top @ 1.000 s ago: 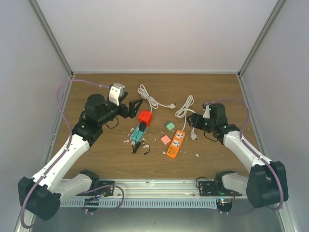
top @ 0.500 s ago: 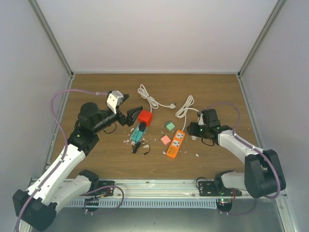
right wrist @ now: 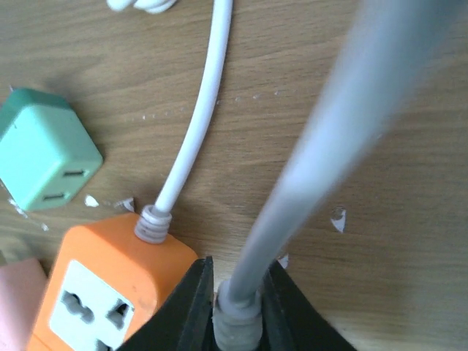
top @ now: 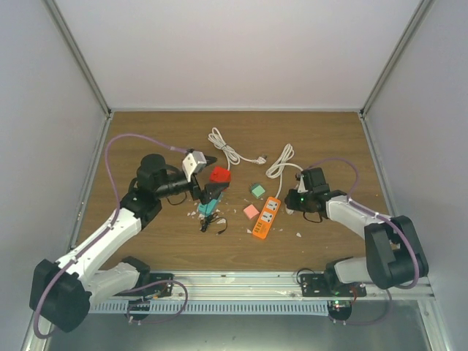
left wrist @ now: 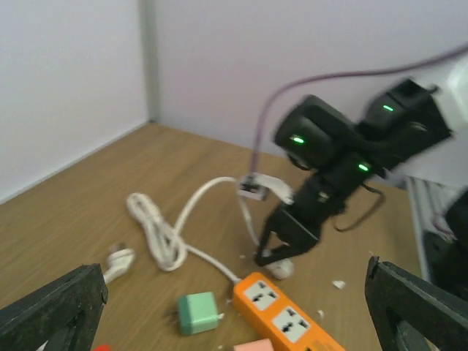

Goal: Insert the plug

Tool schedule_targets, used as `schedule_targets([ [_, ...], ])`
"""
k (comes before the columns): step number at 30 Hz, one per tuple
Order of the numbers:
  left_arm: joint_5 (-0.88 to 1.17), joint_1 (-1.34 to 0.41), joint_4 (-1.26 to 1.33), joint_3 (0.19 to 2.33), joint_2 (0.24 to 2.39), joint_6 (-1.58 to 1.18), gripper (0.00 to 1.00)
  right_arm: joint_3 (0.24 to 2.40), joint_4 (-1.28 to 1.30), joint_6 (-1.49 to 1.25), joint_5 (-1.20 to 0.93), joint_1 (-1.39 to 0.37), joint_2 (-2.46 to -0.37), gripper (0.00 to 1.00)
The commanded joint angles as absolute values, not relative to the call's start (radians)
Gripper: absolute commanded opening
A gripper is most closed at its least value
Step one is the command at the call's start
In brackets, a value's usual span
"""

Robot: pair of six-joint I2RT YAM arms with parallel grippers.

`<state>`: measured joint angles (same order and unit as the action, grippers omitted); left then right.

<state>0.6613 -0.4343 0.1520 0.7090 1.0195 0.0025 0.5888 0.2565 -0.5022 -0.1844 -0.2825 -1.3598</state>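
The orange power strip (top: pixel 268 217) lies right of centre with empty sockets facing up. The white plug (right wrist: pixel 235 322) rests on the wood just right of the strip's cable end. My right gripper (right wrist: pixel 238 307) is shut on the plug's ribbed collar, and the plug's grey-white cable (right wrist: pixel 329 146) runs up out of the jaws. In the top view the right gripper (top: pixel 293 202) is low beside the strip. The left wrist view shows the strip (left wrist: pixel 292 318) and the plug (left wrist: pixel 281 267) under the right fingers. My left gripper (top: pixel 207 177) hangs open and empty by the red block.
Near the left gripper are a red block (top: pixel 219 174) and a teal device (top: pixel 209 203) with black wire. A green adapter (top: pixel 257 190) and pink block (top: pixel 251 212) lie left of the strip. A loose white cable (top: pixel 227 150) lies behind, and white chips dot the wood.
My right gripper dropped to the table beside the strip and shut on the plug. The left arm swung right, bringing its open gripper over the red block and teal device.
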Motion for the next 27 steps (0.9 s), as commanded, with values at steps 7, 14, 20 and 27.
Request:
schedule_targets([
  [7, 0.968, -0.567, 0.105, 0.718, 1.029, 0.359, 0.99, 0.595, 0.230, -0.499, -0.200, -0.300, -1.357, 0.00],
  [14, 1.084, -0.565, 0.154, 0.692, 1.016, 0.368, 0.99, 0.577, 0.177, -0.526, -0.311, -0.301, -1.271, 0.00],
  [20, 0.624, -0.557, 0.334, 0.718, 1.046, 0.083, 0.99, 0.577, 0.160, -0.566, -0.379, -0.302, -1.127, 0.01],
  [27, -0.224, -0.567, 0.013, 1.056, 1.260, -0.086, 0.99, 0.595, 0.183, -0.566, -0.378, -0.301, -1.047, 0.01],
])
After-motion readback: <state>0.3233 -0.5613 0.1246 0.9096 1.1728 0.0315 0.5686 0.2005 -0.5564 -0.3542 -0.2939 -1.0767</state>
